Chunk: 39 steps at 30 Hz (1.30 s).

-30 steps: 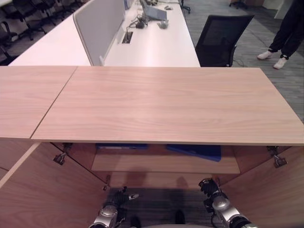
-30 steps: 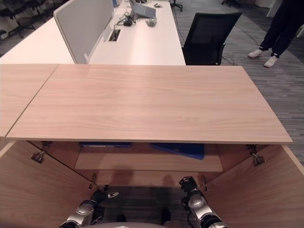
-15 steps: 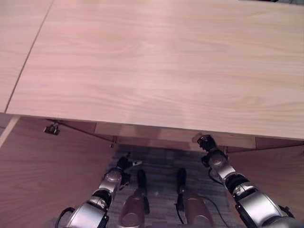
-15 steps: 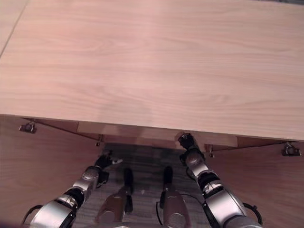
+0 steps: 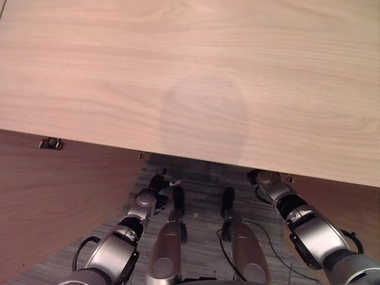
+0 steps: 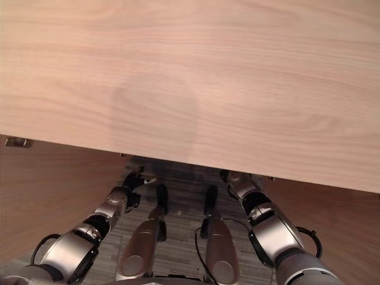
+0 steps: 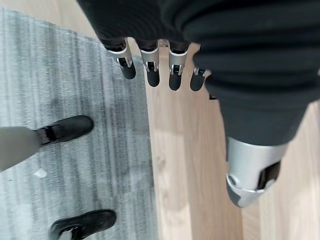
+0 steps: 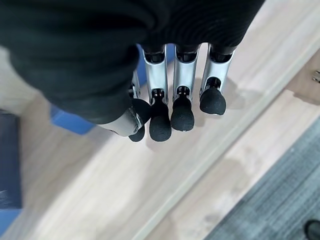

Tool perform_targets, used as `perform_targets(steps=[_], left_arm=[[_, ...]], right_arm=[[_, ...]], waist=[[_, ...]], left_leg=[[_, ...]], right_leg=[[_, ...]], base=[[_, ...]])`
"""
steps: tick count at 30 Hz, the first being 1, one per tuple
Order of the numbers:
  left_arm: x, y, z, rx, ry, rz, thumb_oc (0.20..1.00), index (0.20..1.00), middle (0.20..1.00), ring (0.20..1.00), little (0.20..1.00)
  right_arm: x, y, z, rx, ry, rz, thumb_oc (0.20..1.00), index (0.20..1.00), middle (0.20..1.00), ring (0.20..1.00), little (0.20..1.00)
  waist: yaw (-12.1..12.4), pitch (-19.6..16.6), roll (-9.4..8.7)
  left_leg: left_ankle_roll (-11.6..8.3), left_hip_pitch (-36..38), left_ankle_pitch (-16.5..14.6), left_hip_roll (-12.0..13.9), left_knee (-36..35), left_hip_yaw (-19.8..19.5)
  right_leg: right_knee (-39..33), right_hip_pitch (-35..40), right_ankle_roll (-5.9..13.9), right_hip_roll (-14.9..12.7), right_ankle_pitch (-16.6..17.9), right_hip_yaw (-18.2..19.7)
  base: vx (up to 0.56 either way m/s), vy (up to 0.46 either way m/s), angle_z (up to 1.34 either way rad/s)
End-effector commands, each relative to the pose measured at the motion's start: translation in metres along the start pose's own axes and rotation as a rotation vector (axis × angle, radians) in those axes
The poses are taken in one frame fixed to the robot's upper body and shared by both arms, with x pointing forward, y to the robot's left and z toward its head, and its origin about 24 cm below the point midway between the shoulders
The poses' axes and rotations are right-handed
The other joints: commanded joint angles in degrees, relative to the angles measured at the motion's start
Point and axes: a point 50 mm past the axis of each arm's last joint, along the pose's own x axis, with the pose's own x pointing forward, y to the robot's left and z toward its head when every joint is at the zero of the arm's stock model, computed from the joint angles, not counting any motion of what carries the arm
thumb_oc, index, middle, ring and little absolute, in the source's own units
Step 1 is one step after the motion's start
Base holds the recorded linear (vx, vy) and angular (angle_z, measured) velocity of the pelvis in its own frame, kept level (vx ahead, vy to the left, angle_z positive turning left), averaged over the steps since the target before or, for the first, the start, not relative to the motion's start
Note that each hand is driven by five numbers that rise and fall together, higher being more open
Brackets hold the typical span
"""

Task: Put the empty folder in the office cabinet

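Observation:
The wooden cabinet top takes up most of the eye views. Below its front edge, my left hand hangs over the floor with straight fingers and holds nothing. My right hand is at the cabinet's front edge, partly under the top. In the right wrist view its relaxed fingers hover empty above a wooden shelf. A blue folder lies on that shelf just past the fingers, and a darker blue one lies beside it.
The cabinet's left door and right door stand open on either side of me. Grey carpet lies between them, in front of the cabinet's wooden base.
The camera has tipped down and closer, so the office behind and the shelf with the blue folders have left the eye views. Both hands stay low by the cabinet's front.

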Motion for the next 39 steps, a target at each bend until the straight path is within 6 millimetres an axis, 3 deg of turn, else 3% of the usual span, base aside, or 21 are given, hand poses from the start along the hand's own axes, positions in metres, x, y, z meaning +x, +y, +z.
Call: perform_targets(steps=[1,6,15,16,17,19,22,24,26,30,39], left_arm=[[-0.001,0.002,-0.002,-0.013,-0.006,0.018,1.000,1.000,1.000,1.000,1.000],[0.003,0.012,0.009,-0.026,-0.025,0.051,1.000,1.000,1.000,1.000,1.000],[0.001,0.009,0.002,0.009,-0.005,0.035,1.000,1.000,1.000,1.000,1.000],[-0.058,0.043,-0.105,0.052,0.181,0.007,1.000,1.000,1.000,1.000,1.000],[-0.069,0.047,-0.111,0.068,0.162,-0.016,1.000,1.000,1.000,1.000,1.000],[-0.089,0.054,-0.116,0.110,0.138,-0.098,1.000,1.000,1.000,1.000,1.000],[-0.094,0.050,-0.119,0.143,0.142,-0.150,1.000,1.000,1.000,1.000,1.000],[-0.094,0.048,-0.119,0.139,0.140,-0.156,1.000,1.000,1.000,1.000,1.000],[-0.093,0.044,-0.119,0.121,0.137,-0.150,1.000,1.000,1.000,1.000,1.000],[-0.091,0.040,-0.118,0.100,0.127,-0.141,1.000,1.000,1.000,1.000,1.000],[-0.086,0.042,-0.115,0.066,0.118,-0.103,1.000,1.000,1.000,1.000,1.000]], right_arm=[[0.000,-0.005,-0.008,0.020,0.017,-0.036,0.200,0.200,0.200,0.200,0.200],[0.004,-0.013,-0.005,0.027,0.024,-0.065,0.200,0.200,0.200,0.200,0.200],[0.013,-0.036,0.007,0.053,0.009,-0.137,0.200,0.200,0.200,0.200,0.200],[0.016,-0.080,0.004,0.043,-0.023,-0.232,0.200,0.200,0.200,0.200,0.200],[0.017,-0.089,0.007,0.048,-0.033,-0.258,0.200,0.200,0.200,0.200,0.200],[0.019,-0.105,0.008,0.071,-0.028,-0.310,0.200,0.200,0.200,0.200,0.200],[0.019,-0.112,0.015,0.117,-0.056,-0.341,0.200,0.200,0.200,0.200,0.200],[0.019,-0.112,0.021,0.144,-0.090,-0.351,0.200,0.200,0.200,0.200,0.200],[0.014,-0.120,0.048,0.193,-0.248,-0.396,0.200,0.200,0.200,0.200,0.200],[-0.003,-0.135,0.070,0.237,-0.431,-0.480,0.200,0.200,0.200,0.200,0.200],[-0.028,-0.148,0.088,0.279,-0.601,-0.576,0.200,0.200,0.200,0.200,0.200]], waist=[[0.67,-3.68,0.56],[0.61,-3.35,1.02],[0.87,-2.80,1.71],[3.47,-2.50,3.41],[4.14,-2.29,4.04],[5.80,-1.83,5.23],[6.40,-1.79,5.45],[6.36,-1.75,5.38],[6.10,-1.66,5.19],[5.68,-1.33,5.05],[5.01,-0.74,5.05]], left_leg=[[-2.46,-2.72,-3.43,1.66,7.22,-1.39],[-2.38,-4.54,-3.72,1.61,8.25,-1.57],[-2.51,-5.95,-3.47,1.76,8.40,-1.67],[-2.33,-7.06,-3.72,1.40,9.40,-1.92],[-2.30,-7.54,-3.76,1.18,9.90,-2.12],[-2.27,-8.20,-3.69,0.82,10.26,-2.48],[-2.25,-8.30,-3.69,0.68,10.26,-2.51],[-2.22,-8.33,-3.71,0.70,10.24,-2.55],[-2.13,-8.05,-3.76,0.60,9.63,-2.90],[-1.97,-7.95,-4.14,0.54,9.59,-3.22],[-1.99,-7.44,-4.37,0.39,9.12,-3.51]], right_leg=[[10.99,-4.07,7.01,-3.45,-3.26,2.20],[12.31,-5.84,6.64,-3.52,-3.85,1.89],[12.81,-7.54,6.37,-3.39,-3.96,1.49],[14.04,-8.06,6.19,-3.66,-4.49,1.29],[14.52,-8.34,6.19,-3.82,-4.57,1.09],[15.23,-8.61,6.18,-4.11,-4.96,0.58],[15.45,-8.77,6.23,-4.24,-5.22,0.29],[15.53,-8.86,6.22,-4.27,-5.28,0.29],[15.45,-8.77,6.20,-4.23,-5.49,0.16],[15.76,-8.75,6.15,-4.43,-5.87,-0.05],[15.44,-8.28,6.12,-4.52,-5.99,-0.06]], base=[[-0.02,-0.023,0.08],[0.00,-0.005,0.04],[0.00,-0.002,0.00],[0.00,0.000,0.00],[-0.02,-0.028,-0.05],[-0.01,-0.024,0.11],[0.00,-0.007,0.12],[0.01,0.003,0.07],[0.02,-0.003,0.09],[0.00,-0.005,0.04],[0.00,0.001,0.01]])
